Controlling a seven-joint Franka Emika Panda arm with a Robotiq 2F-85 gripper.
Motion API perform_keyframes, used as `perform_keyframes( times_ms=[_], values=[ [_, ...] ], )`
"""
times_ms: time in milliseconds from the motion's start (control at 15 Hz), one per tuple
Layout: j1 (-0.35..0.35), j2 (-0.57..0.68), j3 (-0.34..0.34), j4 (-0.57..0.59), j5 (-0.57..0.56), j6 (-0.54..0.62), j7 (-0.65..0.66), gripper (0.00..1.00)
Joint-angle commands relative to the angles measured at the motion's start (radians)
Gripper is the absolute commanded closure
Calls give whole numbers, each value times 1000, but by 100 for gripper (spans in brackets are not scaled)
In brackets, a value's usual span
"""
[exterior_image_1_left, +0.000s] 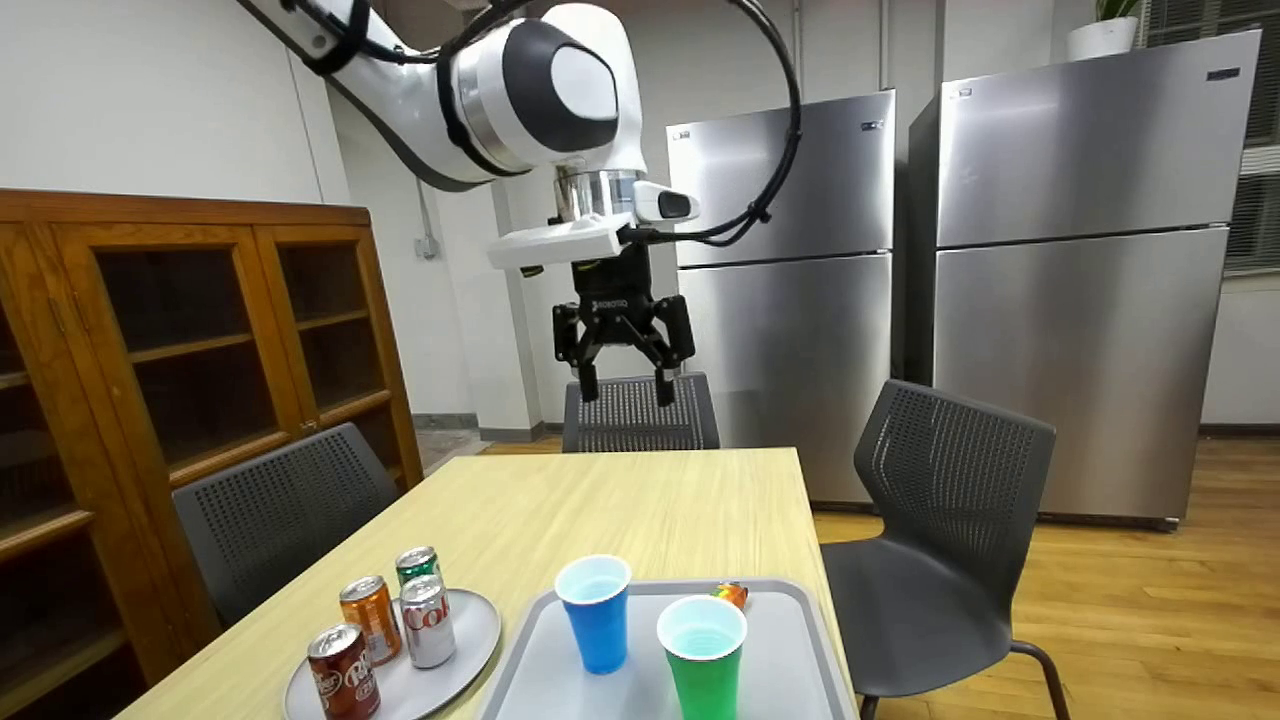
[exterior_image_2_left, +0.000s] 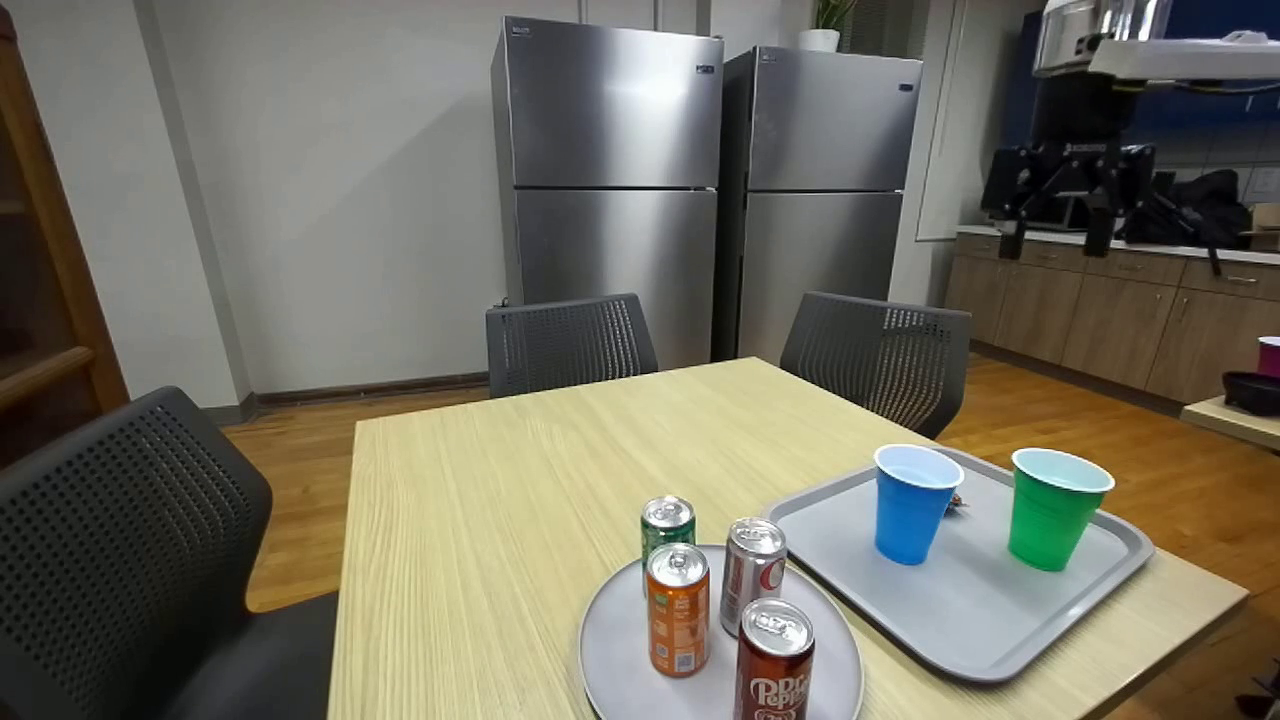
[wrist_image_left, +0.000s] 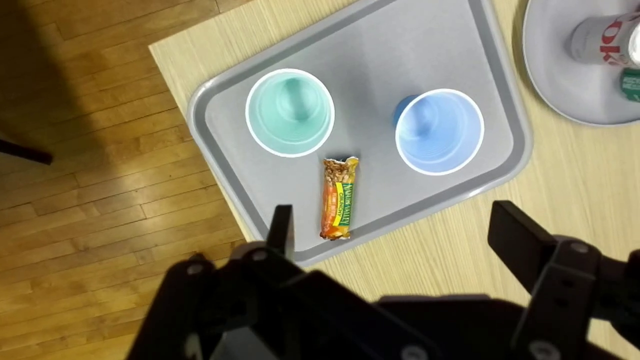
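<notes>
Fingers (wrist_image_left: 517, 240) of the robot's gripper (exterior_image_1_left: 626, 389) are spread wide apart, with just air in the gap. They point down and hang high up, well apart from the things on the table (exterior_image_2_left: 480, 540). In the wrist view, the snack bar (wrist_image_left: 340, 200) is the thing nearest to them. It lies flat on the gray tray (exterior_image_2_left: 960, 620), near the rim, in an orange and yellow wrapper. One end is near the green cup (exterior_image_2_left: 1055, 510). The blue cup (exterior_image_2_left: 910, 510) stands on the tray too, apart from the green one. Both cups are upright. Next to the tray is a round gray plate (exterior_image_2_left: 620, 640). Four cans stand on it: an orange can (exterior_image_2_left: 678, 610), a green can (exterior_image_2_left: 667, 522), a silver can (exterior_image_2_left: 752, 578) and a dark red can (exterior_image_2_left: 775, 665). Gray chairs (exterior_image_2_left: 570, 345) are around the table. Past them are two tall silver fridges (exterior_image_1_left: 785, 330), and a plant (exterior_image_2_left: 832, 14) in a white pot (exterior_image_2_left: 820, 40) sits on top of one.
</notes>
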Motion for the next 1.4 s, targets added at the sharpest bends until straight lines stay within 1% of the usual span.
perform_keyframes(
  times_ms=[0,533,933,1133,1333],
  values=[
    [13,52,20,2,52,70,53,0],
    [48,172,57,22,147,181,98,0],
    [75,251,79,21,137,276,244,0],
    [85,292,89,24,160,306,271,0],
    [91,341,100,36,196,314,268,0]
  ],
)
